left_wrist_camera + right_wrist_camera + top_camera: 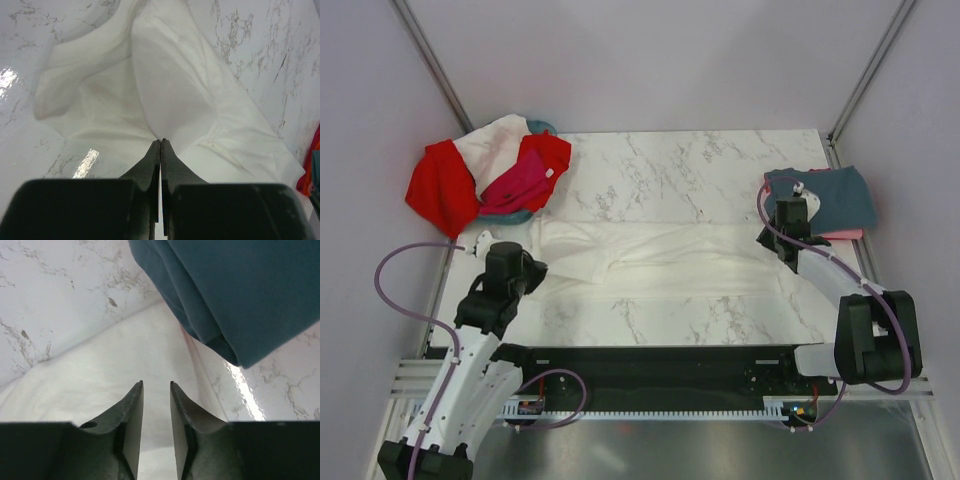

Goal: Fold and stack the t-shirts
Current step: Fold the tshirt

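A white t-shirt (660,260) lies stretched in a long band across the middle of the table. My left gripper (532,268) is at its left end. In the left wrist view its jaws (161,142) are shut on a ridge of the white t-shirt (170,85). My right gripper (772,240) is over the shirt's right end. In the right wrist view it is open (156,384) and empty, with the white t-shirt (100,385) just below. A folded slate grey-blue t-shirt (835,195) lies on a coral pink one (840,235) at the right; the slate one also shows in the right wrist view (250,285).
At the back left, red (435,185), magenta (515,182) and white (495,140) shirts are heaped over a teal basket (538,127). Grey walls close in both sides. The black rail with the arm bases runs along the table's near edge.
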